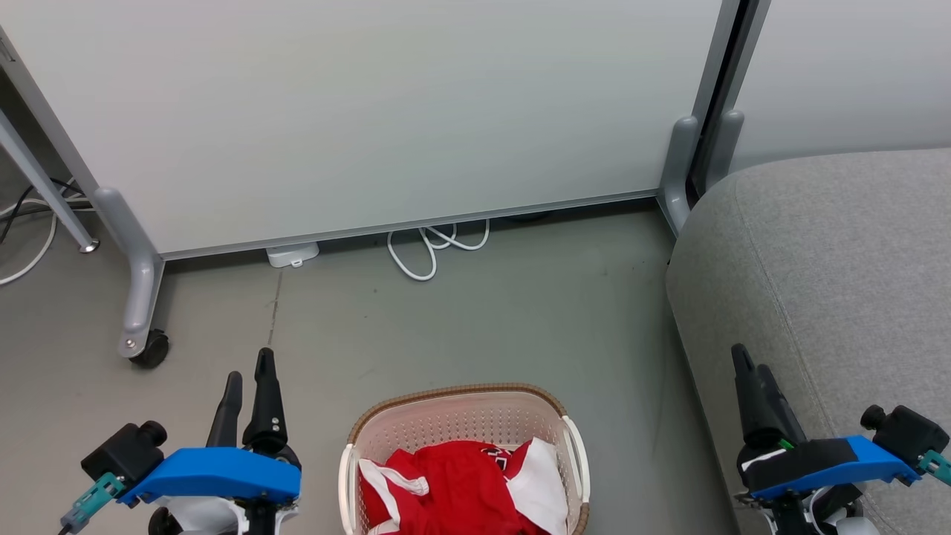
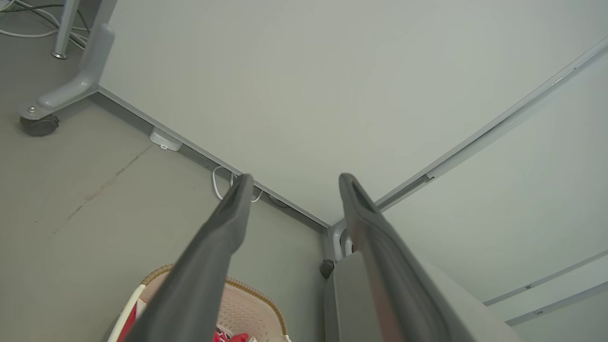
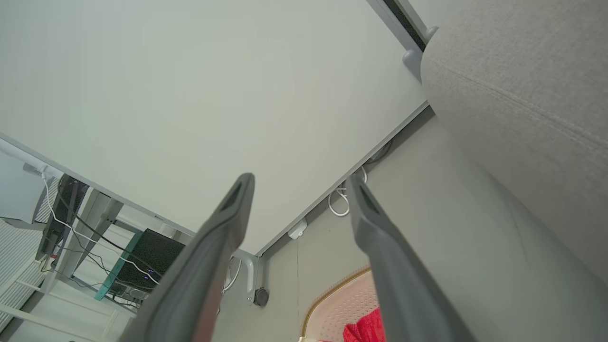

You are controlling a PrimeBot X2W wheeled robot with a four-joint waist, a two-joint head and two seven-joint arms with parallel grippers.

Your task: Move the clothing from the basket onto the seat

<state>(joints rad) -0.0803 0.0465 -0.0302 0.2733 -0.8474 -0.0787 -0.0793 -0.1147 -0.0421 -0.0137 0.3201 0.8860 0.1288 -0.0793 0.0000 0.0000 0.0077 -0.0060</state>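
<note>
Fingers [image 2: 223, 223] spread on the left gripper [image 1: 249, 365] and right gripper [image 1: 749, 364], holding nothing; clothing [image 1: 453, 483] lies, seemingly bunched, in the basket [image 1: 461, 390] beside the seat [image 1: 832, 282].

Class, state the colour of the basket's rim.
Brown, woven-look rim on the cream basket; clearest in the head view.

Red clothing [image 1: 453, 483] w/ white panels heaped in basket [image 1: 461, 390], bottom centre. Grey seat [image 1: 839, 282] at right. L gripper [image 1: 250, 365] over floor [image 1: 475, 312], R gripper [image 1: 749, 360] over seat edge.
</note>
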